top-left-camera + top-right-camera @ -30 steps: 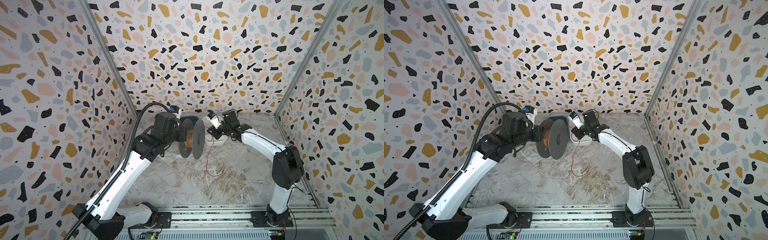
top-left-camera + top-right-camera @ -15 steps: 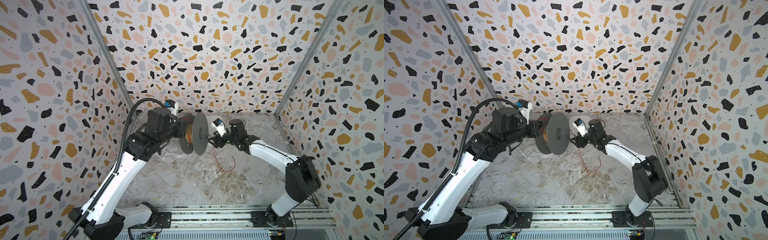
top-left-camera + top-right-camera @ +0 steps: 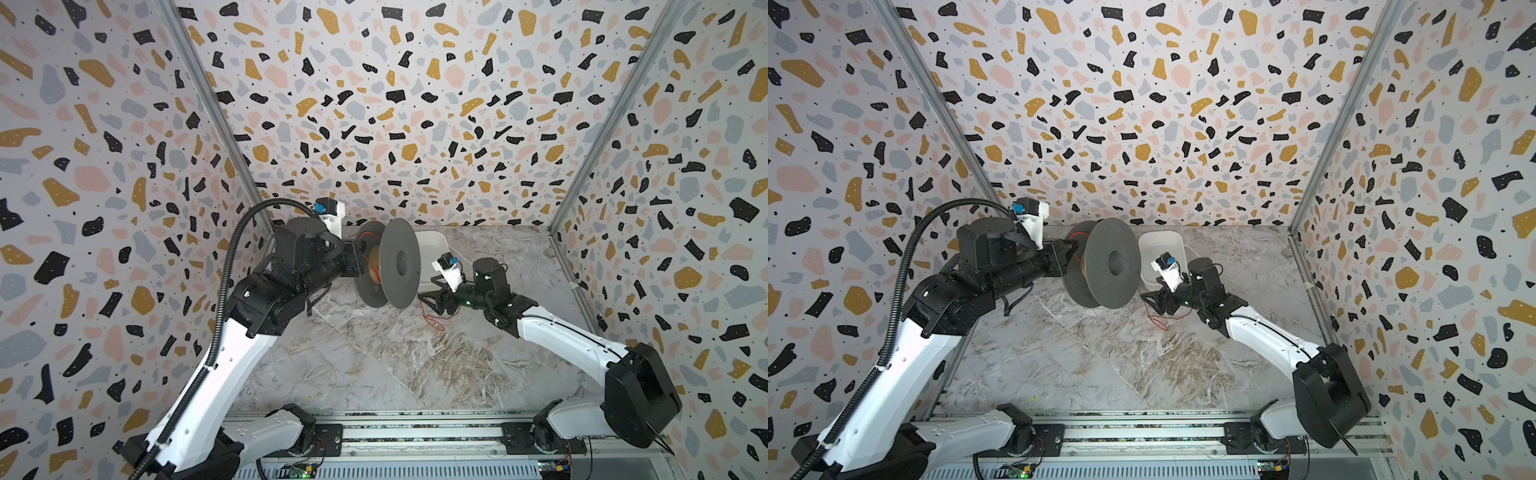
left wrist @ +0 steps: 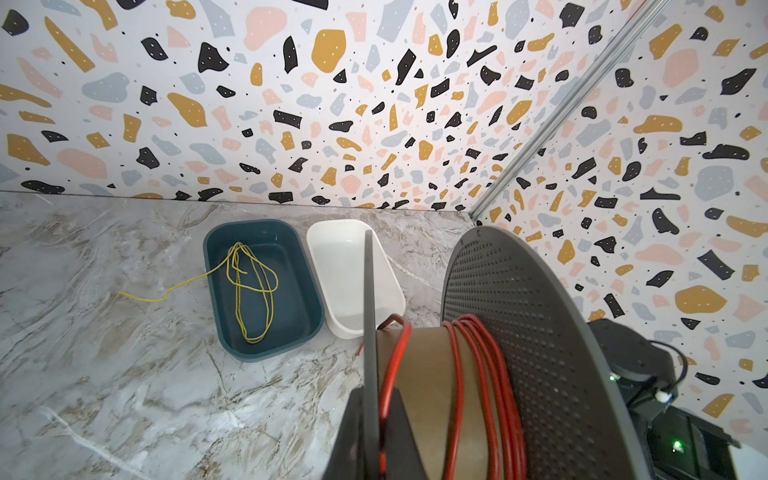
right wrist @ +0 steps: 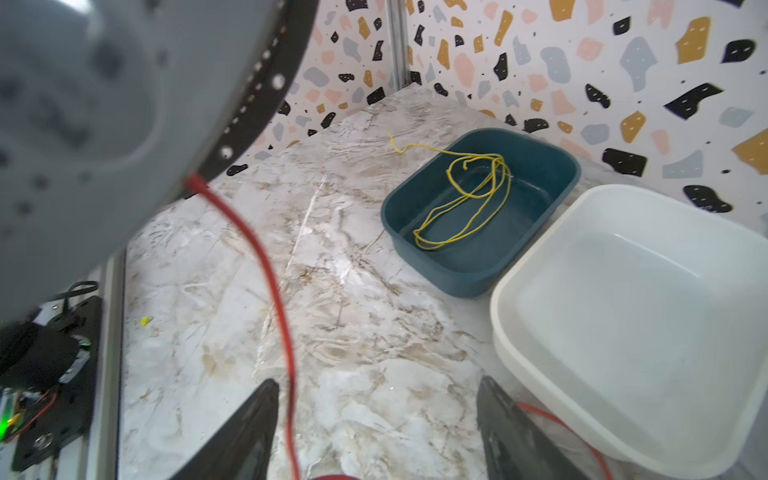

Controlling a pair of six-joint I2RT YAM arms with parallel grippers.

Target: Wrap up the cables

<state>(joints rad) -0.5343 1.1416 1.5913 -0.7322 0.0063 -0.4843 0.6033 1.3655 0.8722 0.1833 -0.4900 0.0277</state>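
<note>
Right wrist: fingers (image 5: 245, 432) now spread, red cables (image 5: 266, 266) released.

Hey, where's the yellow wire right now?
In the left wrist view the yellow wire lies mostly coiled in the teal tray, beside the white tray near the back wall, one end trailing onto the table.

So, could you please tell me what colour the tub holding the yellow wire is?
Dark teal tub; clearest in the left wrist view.
</note>
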